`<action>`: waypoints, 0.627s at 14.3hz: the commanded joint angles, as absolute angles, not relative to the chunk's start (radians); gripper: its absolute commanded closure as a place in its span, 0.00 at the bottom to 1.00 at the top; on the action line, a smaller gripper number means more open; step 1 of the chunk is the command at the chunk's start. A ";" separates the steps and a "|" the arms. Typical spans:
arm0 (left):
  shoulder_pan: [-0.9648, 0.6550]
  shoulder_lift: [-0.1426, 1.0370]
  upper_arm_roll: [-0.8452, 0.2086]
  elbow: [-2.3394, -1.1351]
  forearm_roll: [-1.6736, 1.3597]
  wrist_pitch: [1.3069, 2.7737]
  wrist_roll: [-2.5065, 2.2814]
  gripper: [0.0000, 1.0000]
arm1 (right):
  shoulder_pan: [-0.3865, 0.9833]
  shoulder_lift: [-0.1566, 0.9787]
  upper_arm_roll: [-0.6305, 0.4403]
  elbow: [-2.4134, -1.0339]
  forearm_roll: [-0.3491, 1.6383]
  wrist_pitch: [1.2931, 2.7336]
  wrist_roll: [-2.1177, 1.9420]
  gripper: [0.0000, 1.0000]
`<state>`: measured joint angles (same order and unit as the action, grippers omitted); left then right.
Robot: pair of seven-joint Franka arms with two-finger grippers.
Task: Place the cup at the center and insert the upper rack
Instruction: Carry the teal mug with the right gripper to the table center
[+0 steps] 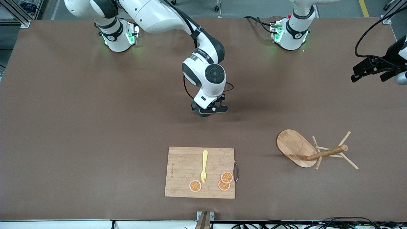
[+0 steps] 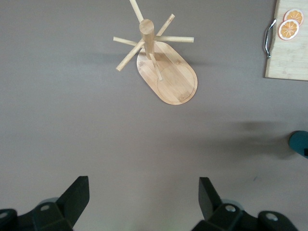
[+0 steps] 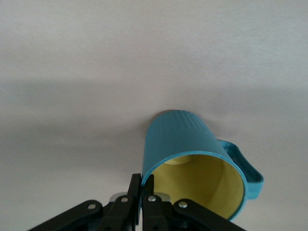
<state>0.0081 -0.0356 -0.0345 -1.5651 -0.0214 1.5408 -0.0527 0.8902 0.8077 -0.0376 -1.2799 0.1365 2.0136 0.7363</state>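
Note:
The dark teal ribbed cup with its yellow inside and small side handle hangs from my right gripper, which is shut on its rim, one finger inside and one outside. In the front view this gripper is low over the middle of the table and hides most of the cup. The wooden mug tree stands upright toward the left arm's end, its pegs spread round the post's end. It also shows in the left wrist view. My left gripper is open and empty, high over that end.
A bamboo cutting board lies nearer the front camera than the right gripper. On it are a yellow fork and three orange slices. The board's corner shows in the left wrist view.

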 commanded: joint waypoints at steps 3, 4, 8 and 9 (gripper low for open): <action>0.008 -0.043 -0.037 -1.555 -0.015 1.531 -0.055 0.00 | 0.905 0.847 -0.046 -1.253 0.161 2.054 0.761 0.01; 0.008 -0.043 -0.037 -1.555 -0.015 1.532 -0.055 0.00 | 0.899 0.842 -0.046 -1.250 0.164 2.051 0.765 0.00; 0.000 -0.043 -0.041 -1.555 -0.017 1.531 -0.058 0.00 | 0.887 0.804 -0.055 -1.122 0.164 1.856 0.805 0.00; -0.003 -0.046 -0.046 -1.555 -0.017 1.531 -0.058 0.00 | 0.870 0.801 -0.058 -1.050 0.164 1.770 0.804 0.00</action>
<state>0.0042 -0.0356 -0.0366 -1.5638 -0.0214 1.5408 -0.0527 0.8918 0.8191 -0.0514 -1.1768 0.1432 1.9203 0.7884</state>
